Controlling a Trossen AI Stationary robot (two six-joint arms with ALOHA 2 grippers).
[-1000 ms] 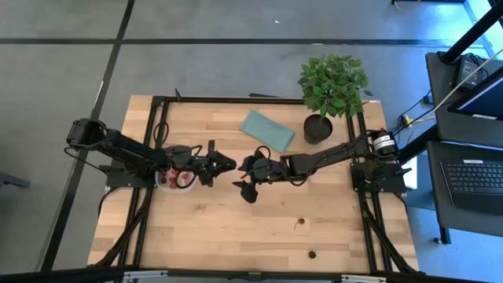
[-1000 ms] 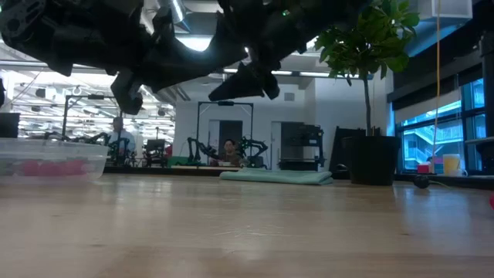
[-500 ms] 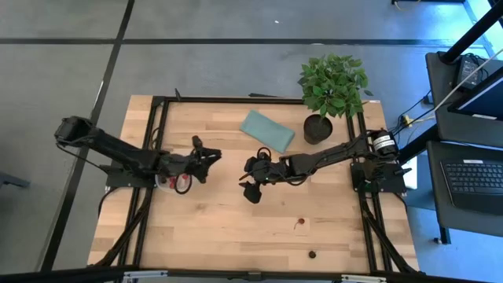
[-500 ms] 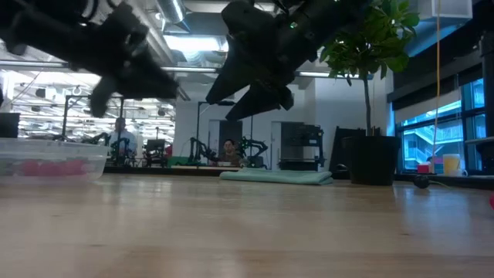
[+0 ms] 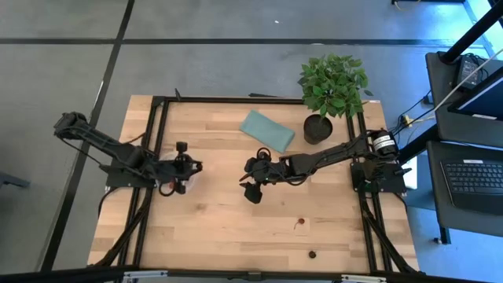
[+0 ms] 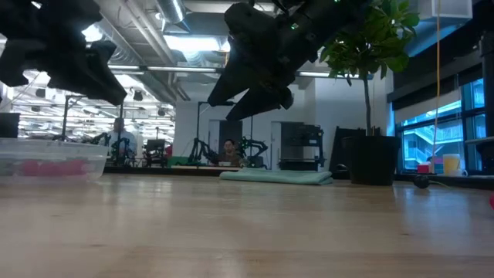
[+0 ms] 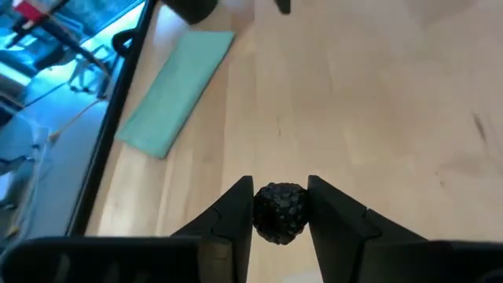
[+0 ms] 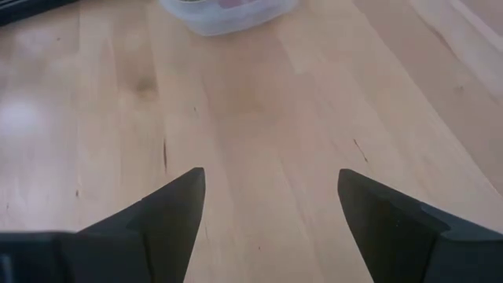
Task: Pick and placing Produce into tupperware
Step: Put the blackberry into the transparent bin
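The left gripper (image 7: 280,206) pinches a bumpy black berry (image 7: 280,212) above the clear container (image 6: 51,159) holding red fruit. Only the left wrist view shows the berry. The right gripper (image 8: 271,208) hangs wide open near the teal pad (image 5: 266,130).

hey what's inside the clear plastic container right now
The small clear plastic container holds pink-red berry-like fruits, seen through its wall in the low view. From above, the left gripper, shut on a dark bumpy berry, covers most of it, so no count is possible.

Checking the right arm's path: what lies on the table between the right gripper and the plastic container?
Nothing: the right wrist view shows bare wood from the open right gripper to the container.
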